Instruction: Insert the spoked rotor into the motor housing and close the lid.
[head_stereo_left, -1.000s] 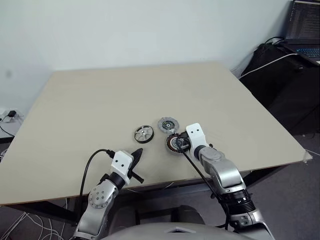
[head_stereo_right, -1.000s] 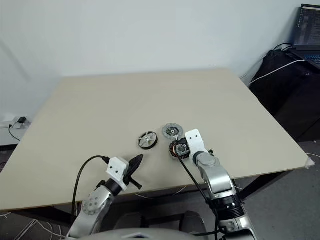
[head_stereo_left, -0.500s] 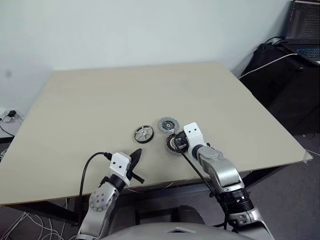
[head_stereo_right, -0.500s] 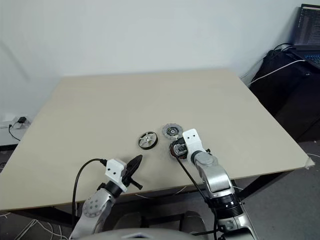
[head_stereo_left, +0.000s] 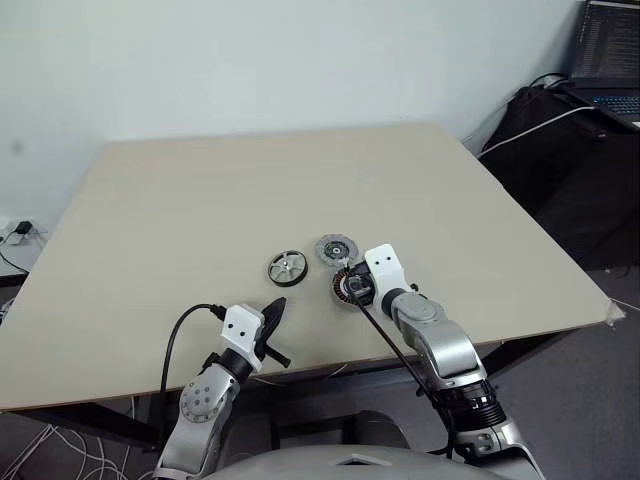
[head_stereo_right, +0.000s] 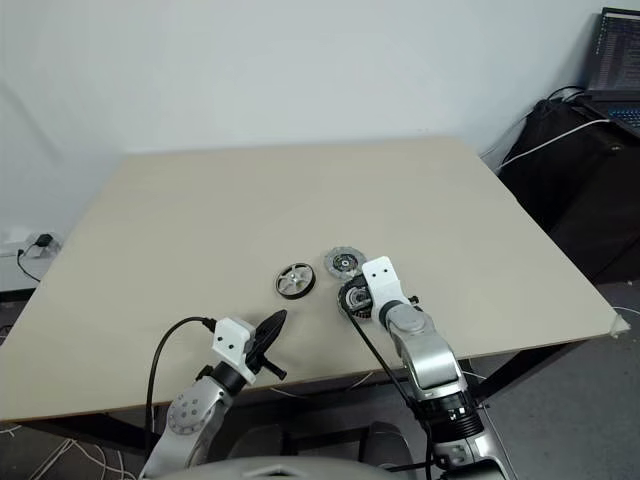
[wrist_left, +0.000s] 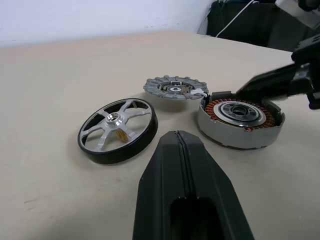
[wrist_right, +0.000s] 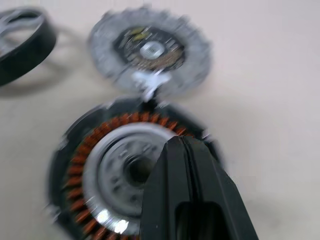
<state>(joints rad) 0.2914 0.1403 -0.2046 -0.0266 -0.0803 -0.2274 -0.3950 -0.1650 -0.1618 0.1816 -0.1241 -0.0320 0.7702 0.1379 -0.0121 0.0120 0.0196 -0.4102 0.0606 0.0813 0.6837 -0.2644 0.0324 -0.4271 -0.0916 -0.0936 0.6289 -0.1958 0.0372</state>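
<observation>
The spoked rotor (head_stereo_left: 287, 267), a silver wheel with a dark rim, lies flat on the table. Just to its right lies the lid (head_stereo_left: 335, 249), a ribbed grey disc with a darker centre. The motor housing (wrist_left: 240, 117), with copper windings around a pale centre, sits in front of the lid. My right gripper (wrist_right: 181, 142) is shut with nothing in it, and its tip hangs over the housing's far side; I cannot tell whether it touches. My left gripper (head_stereo_left: 277, 303) is shut and empty, low over the table, a short way in front of the rotor (wrist_left: 118, 130).
The three parts sit close together on the beige table (head_stereo_left: 250, 190), near its front edge. A black bag (head_stereo_left: 560, 140) with a white cable and a laptop (head_stereo_left: 610, 55) stand off the table at the far right.
</observation>
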